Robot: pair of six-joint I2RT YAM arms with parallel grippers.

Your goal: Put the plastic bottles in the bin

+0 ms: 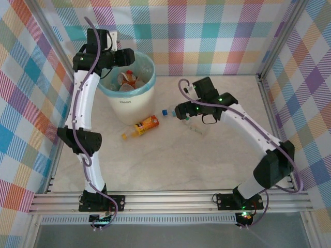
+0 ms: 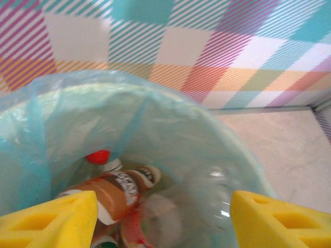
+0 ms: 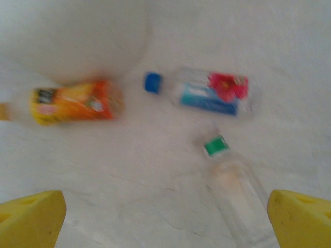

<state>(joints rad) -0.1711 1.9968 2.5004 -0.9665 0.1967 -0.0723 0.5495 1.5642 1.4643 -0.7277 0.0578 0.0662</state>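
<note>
The left gripper [image 1: 125, 57] is hanging over the far side of the bin's mouth. Its yellow fingers [image 2: 49, 219] are standing wide apart with nothing between them. Directly below it, the bin [image 1: 129, 106] is showing as a round cream-white wastebasket with a light blue-green liner [image 2: 155, 119] folded over its rim. Several plastic bottles are lying jumbled at the bottom, among them a brown-labelled bottle [image 2: 116, 188] and one with a red cap.

The right gripper [image 3: 165, 222] is hovering over the middle of the table [image 1: 170, 165], to the right of the bin. Its fingers are also spread wide and holding nothing. Three bottles are lying on their sides on the table below and in front of it. A clear green-capped bottle [image 3: 232, 186] is lying closest to the gripper, between its fingers in the wrist view. Just beyond it, a blue-capped bottle [image 3: 214, 95] is showing a blue and pink label. Farther left, an orange-labelled bottle [image 1: 146, 125] is lying beside the foot of the bin, well apart from both grippers.
</note>
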